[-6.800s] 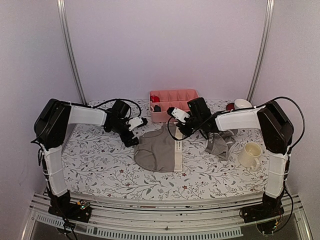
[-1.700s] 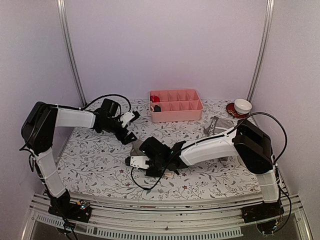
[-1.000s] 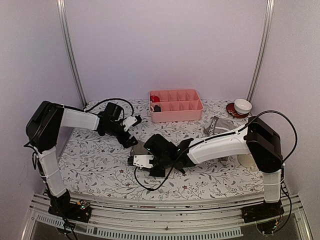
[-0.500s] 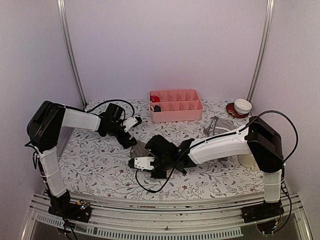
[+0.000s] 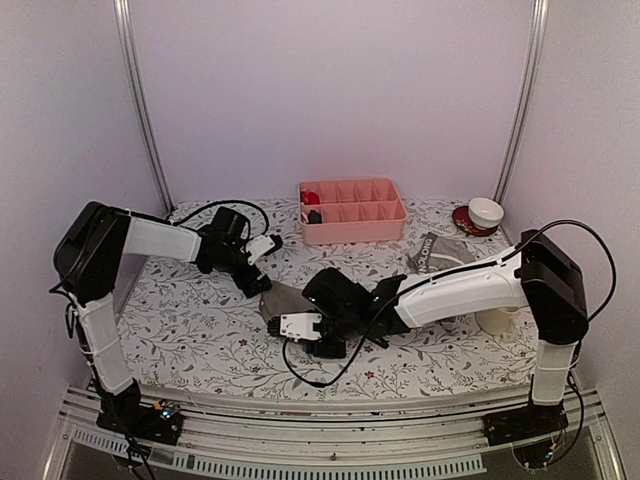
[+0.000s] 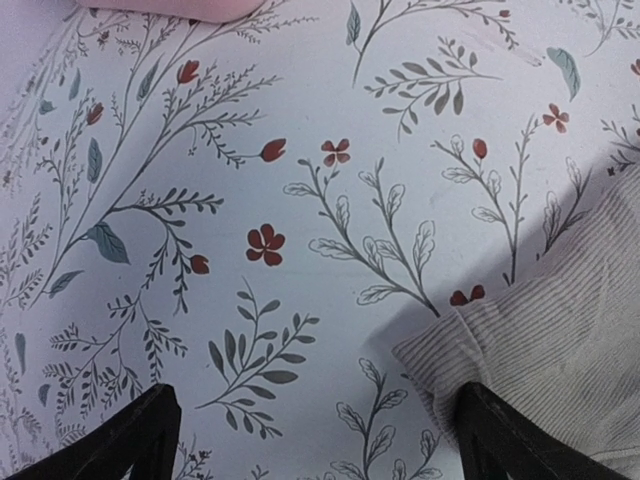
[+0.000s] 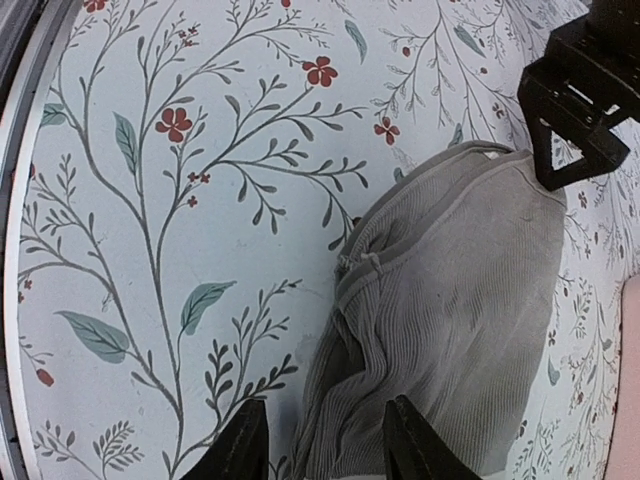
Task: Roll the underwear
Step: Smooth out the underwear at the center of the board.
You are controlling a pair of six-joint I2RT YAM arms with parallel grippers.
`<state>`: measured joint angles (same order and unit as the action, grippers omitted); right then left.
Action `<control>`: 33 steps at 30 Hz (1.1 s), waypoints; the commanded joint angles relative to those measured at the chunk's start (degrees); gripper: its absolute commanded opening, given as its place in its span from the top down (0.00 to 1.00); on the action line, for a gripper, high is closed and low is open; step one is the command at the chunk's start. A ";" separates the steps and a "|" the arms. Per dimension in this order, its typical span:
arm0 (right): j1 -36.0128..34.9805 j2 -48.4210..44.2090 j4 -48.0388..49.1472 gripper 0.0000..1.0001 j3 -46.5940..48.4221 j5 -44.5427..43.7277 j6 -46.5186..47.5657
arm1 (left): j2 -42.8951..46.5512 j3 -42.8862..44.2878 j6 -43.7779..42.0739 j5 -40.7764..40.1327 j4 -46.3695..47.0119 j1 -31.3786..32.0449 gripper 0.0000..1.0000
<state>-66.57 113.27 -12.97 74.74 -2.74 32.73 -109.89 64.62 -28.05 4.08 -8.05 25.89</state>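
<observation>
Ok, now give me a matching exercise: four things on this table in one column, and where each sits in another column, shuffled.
1. plain grey ribbed briefs
2. grey boxer-briefs with a dark lettered waistband
3. pink divided plastic tray
4. white round bowl

A. far right corner
B. middle of the floral table
C. far edge, centre
D. right of centre, nearer than tray and bowl

Pairs: 1-B, 2-D, 3-C, 4-A

The left arm (image 5: pixel 160 238) reaches in from the left edge, left gripper (image 6: pixel 318 392) spread wide; the right arm (image 5: pixel 460 287) stretches low toward mid-table, right gripper (image 7: pixel 325 402) narrowly parted, grip unclear.
</observation>
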 commanded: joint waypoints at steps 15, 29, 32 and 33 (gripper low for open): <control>-1.06 -10.99 5.11 0.47 -16.36 -9.87 -9.03 | 12.02 -9.02 -5.93 5.59 0.55 4.10 0.01; 2.08 -9.86 7.08 0.63 -16.40 -8.21 -10.89 | 9.10 -11.04 -8.15 4.53 0.71 7.33 0.02; 2.29 -9.40 7.04 0.65 -16.21 -7.65 -10.81 | 8.70 -11.12 -8.16 4.81 0.85 7.33 0.02; 2.36 -9.35 7.00 0.65 -16.19 -7.02 -10.79 | 8.58 -11.17 -8.08 4.80 0.91 7.33 0.02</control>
<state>-64.79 102.85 -6.81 57.89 -11.40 22.70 -100.29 54.33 -35.59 8.36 -7.84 32.80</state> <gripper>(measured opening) 0.353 0.985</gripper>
